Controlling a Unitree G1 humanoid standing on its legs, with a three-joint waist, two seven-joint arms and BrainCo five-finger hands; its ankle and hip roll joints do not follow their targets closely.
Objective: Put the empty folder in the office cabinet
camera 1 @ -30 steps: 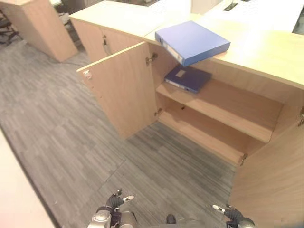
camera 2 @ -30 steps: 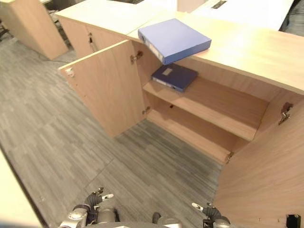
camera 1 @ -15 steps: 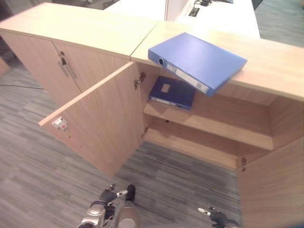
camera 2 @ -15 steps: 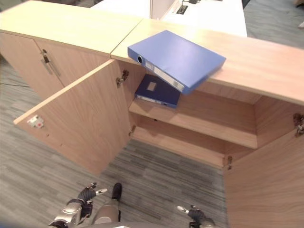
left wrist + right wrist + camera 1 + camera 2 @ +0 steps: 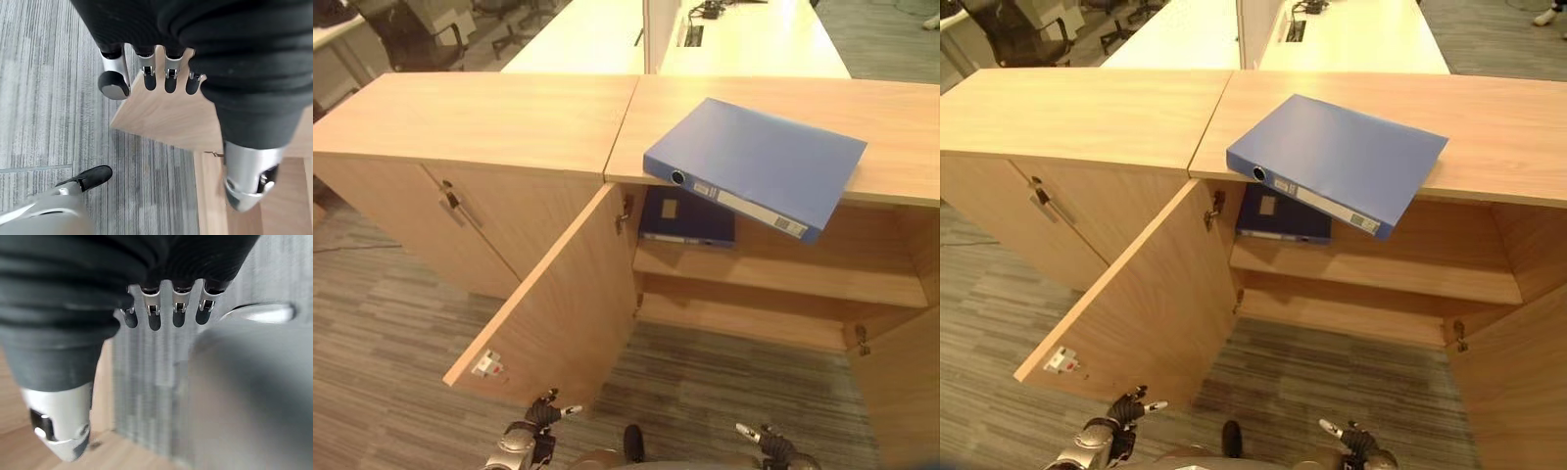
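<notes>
Currently the blue folder (image 5: 759,164) lies flat on the wooden top (image 5: 901,117) of the cabinet (image 5: 783,284), with its spine corner projecting past the front edge above the open compartment. Directly below it, a second, darker blue folder (image 5: 688,217) lies flat on the upper shelf (image 5: 822,279), at that shelf's left end. The left door (image 5: 558,313) stands swung wide open toward the robot, and the right door (image 5: 901,392) is open as well at the right edge of the eye views. To the left, a neighbouring cabinet (image 5: 460,186) is closed. Both hands hang low over the grey carpet (image 5: 391,323), well apart from the folder. The left hand (image 5: 161,68) holds nothing, fingers straight and relaxed, just beside the open left door. The right hand (image 5: 166,308) is likewise empty with fingers extended.
</notes>
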